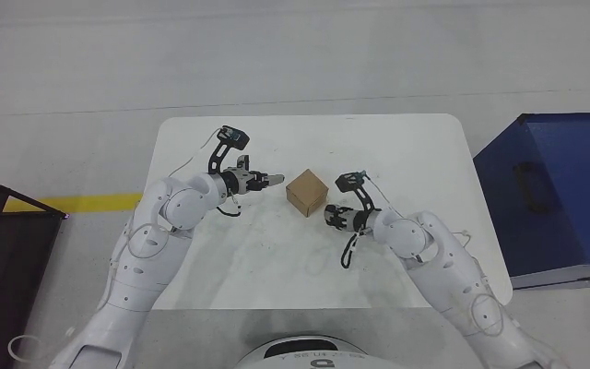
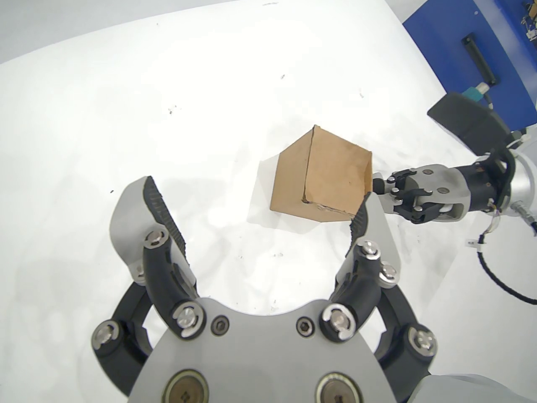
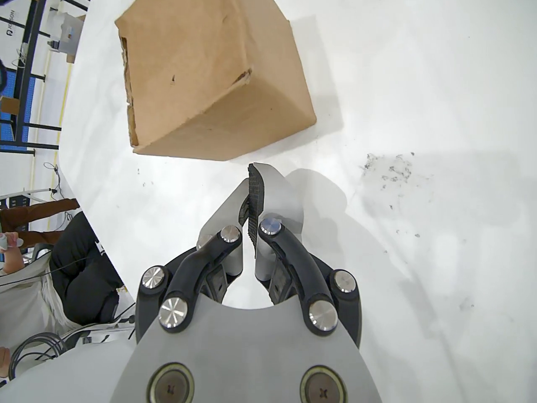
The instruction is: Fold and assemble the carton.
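— Brown cardboard: is that the carton sitting near the middle of the table?
— Yes. It is sitting as a closed cube, turned so that 1 corner is pointing toward the near edge and 1 toward the far edge. 1 seam is showing a frayed lip.
— Where is the left gripper hanging?
— On the carton's side toward the left edge of the table, just beside it and aiming at it. Its 2 fingers are standing far apart, gripping nothing.
— And the right gripper?
— It is lying low over the table on the carton's other side, toward the near right corner. Its pads are pressing together with nothing between them, and the tip is sitting just short of the carton's lower edge, with a thin strip of white table showing between.
— Is the left one touching the carton?
— I cannot tell: the top view is showing a slim gap, yet in the left wrist view 1 fingertip is overlapping the carton's corner.
— Anything else around?
— A blue cabinet is standing on the floor beyond the right edge, a dark frame is standing beyond the left edge, and a yellow stripe is running along the floor there. Dark scuffs are speckling the tabletop beside the right gripper.
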You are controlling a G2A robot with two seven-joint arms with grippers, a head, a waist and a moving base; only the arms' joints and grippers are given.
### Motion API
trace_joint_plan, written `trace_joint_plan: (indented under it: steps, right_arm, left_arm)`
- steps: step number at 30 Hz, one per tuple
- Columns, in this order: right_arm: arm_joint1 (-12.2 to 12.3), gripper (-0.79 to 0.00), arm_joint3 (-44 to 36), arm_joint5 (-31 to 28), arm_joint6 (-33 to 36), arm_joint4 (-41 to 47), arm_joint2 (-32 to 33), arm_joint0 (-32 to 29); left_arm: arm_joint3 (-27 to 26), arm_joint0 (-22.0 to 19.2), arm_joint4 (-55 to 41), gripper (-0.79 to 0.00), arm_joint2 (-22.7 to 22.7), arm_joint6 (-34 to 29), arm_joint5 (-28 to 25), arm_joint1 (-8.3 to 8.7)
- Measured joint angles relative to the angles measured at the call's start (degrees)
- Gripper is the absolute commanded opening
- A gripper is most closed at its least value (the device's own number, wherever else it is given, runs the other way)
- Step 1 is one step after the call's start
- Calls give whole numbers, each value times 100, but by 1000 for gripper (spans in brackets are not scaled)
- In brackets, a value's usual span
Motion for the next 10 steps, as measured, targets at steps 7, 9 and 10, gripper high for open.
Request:
trace_joint_plan:
  steps: [7,9,10]
  right_arm:
    - [-82,-785,6,89,-228,110,-258,213]
    - [-69,-785,-17,-72,-242,252,-180,181]
    - [-49,-785,-47,-165,-235,338,-85,123]
  left_arm:
    - [0,0,0,0,0,0,0,0]
    - [0,0,0,0,0,0,0,0]
    - [0,0,0,0,0,0,0,0]
